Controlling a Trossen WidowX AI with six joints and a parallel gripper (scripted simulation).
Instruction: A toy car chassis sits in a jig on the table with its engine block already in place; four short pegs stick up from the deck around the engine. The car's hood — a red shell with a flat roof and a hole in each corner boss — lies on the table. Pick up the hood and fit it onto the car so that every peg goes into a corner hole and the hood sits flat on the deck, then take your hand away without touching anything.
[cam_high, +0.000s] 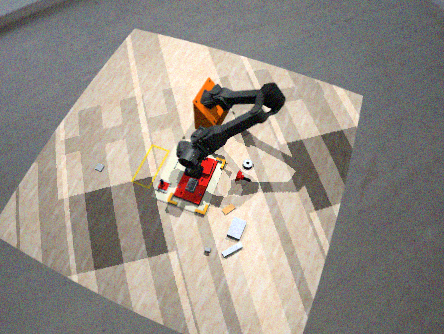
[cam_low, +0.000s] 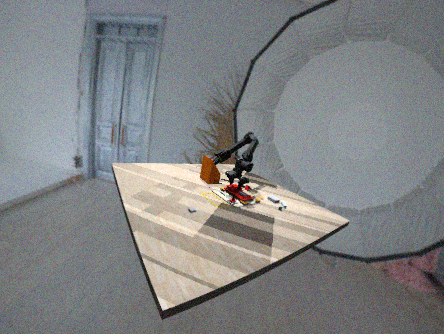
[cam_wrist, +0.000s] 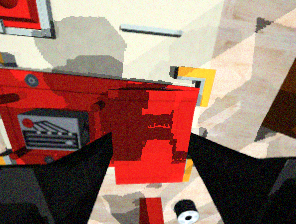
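The red hood (cam_wrist: 170, 145) (cam_high: 210, 167) lies between my fingertips, over one end of the red chassis deck (cam_wrist: 12, 117) (cam_high: 185, 192). My gripper (cam_wrist: 150, 135) (cam_high: 196, 172) is shut on it from both sides. In the wrist view its upper edge is slightly askew to the deck's edge. The engine block (cam_wrist: 52, 131) (cam_high: 192, 185) is uncovered, beside the hood. A short dark-red stub (cam_wrist: 10, 97) sticks up near it. The hood's underside and holes are hidden. I cannot tell whether it touches the deck.
The cream jig plate (cam_wrist: 150, 55) has yellow corner brackets (cam_wrist: 210, 75) (cam_high: 201, 209) and a red button (cam_high: 163, 185). A black-and-white wheel (cam_high: 248, 164) (cam_wrist: 187, 212) and a small red piece (cam_high: 240, 175) (cam_wrist: 151, 210) lie beside it. A pale block (cam_high: 236, 228) is farther off. The orange base (cam_high: 203, 114) stands behind.
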